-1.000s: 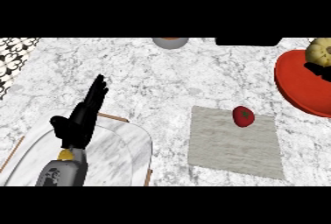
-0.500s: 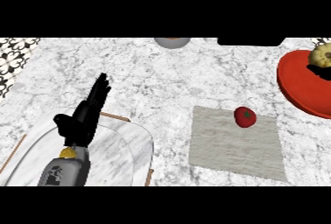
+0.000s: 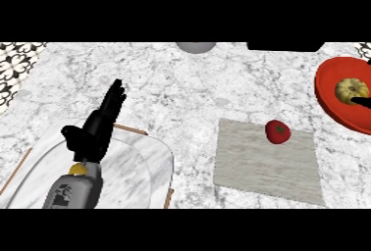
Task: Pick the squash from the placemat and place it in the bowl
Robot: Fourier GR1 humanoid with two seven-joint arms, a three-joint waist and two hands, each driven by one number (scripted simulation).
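The squash (image 3: 351, 89), pale yellow and ribbed, lies inside the red bowl (image 3: 330, 100) at the right edge of the head view. Only a black sliver of my right hand (image 3: 361, 102) shows at that edge, right beside the squash; the rest of the hand is out of frame. The grey placemat (image 3: 264, 169) lies right of centre, and a small red tomato-like fruit (image 3: 278, 131) sits on its far part. My left hand (image 3: 94, 132) stands open at the left, fingers straight and pointing up, holding nothing.
A white marble tray (image 3: 141, 166) with a wooden rim lies under my left forearm at the lower left. A grey round object (image 3: 196, 46) and a black object (image 3: 285, 46) sit at the counter's far edge. Patterned tiles (image 3: 14, 68) border the counter's left.
The squash has moved lower in the view, down into the red bowl. The left hand, the placemat and the red fruit have barely shifted.
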